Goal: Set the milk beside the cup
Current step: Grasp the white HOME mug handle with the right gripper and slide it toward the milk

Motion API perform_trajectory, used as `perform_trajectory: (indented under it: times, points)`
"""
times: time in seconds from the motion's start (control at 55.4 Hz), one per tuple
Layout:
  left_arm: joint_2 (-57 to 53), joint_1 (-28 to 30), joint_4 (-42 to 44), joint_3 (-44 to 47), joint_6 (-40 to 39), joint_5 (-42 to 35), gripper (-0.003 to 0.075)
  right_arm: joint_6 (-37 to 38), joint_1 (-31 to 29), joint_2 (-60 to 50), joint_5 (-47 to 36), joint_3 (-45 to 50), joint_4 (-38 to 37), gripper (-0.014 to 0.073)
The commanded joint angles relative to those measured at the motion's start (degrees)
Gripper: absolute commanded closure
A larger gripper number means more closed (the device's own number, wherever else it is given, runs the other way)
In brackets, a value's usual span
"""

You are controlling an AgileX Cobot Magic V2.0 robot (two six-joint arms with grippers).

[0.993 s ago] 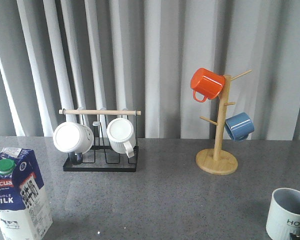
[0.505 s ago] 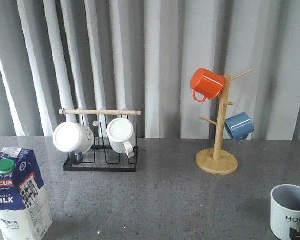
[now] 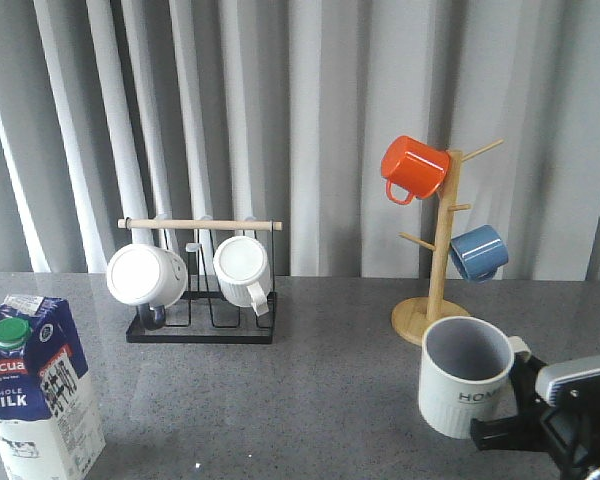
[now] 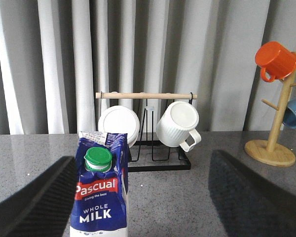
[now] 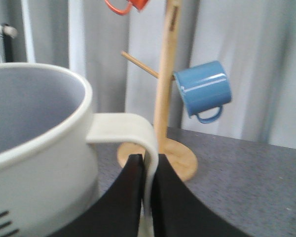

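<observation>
Since half a second ago the cup (image 3: 465,377) has shifted left and nearer the wooden mug tree (image 3: 436,243), carried by the right gripper (image 3: 520,400). Across the grey table (image 3: 320,390) the milk (image 3: 40,388) stands upright at the near left, well apart from the cup — the black rack (image 3: 200,285) of white mugs behind it. Right fingers (image 5: 133,192) are pinched shut on the cup's handle (image 5: 133,143). Left gripper (image 4: 138,197) hangs wide open — its fingers (image 4: 37,197) well back from the carton, not touching.
</observation>
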Motion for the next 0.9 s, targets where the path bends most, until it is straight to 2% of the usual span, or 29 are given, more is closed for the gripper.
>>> perform_trajectory:
  times: [0.0,0.108,0.415,0.523,0.65,0.884]
  points:
    - [0.3,-0.3,-0.4,-2.0,-0.1,-3.7,0.0176,0.2,5.1,-1.7,-3.6,-3.0,10.1,0.0598]
    - [0.3,-0.3,-0.4,-2.0,-0.1,-2.9,0.0176,-1.3,10.7,0.5,-3.4,-5.1,18.5,0.0598]
    - [0.3,-0.3,-0.3,-2.0,-0.1,-2.5,0.0176,-7.5,20.7,7.9,0.2,-13.4,24.9,0.0598]
    - [0.3,-0.3,-0.3,-2.0,-0.1,-2.5,0.0176,-10.6,21.8,9.7,0.6,-14.6,28.8,0.0598]
    - [0.3,-0.3,-0.3,-2.0,-0.1,-2.5,0.0176,-10.6,21.8,11.4,0.9,-14.7,33.2,0.0598]
    - [0.3,-0.3,-0.3,-2.0,-0.1,-2.5,0.0176,-8.4,21.8,14.0,0.9,-14.7,30.2,0.0597]
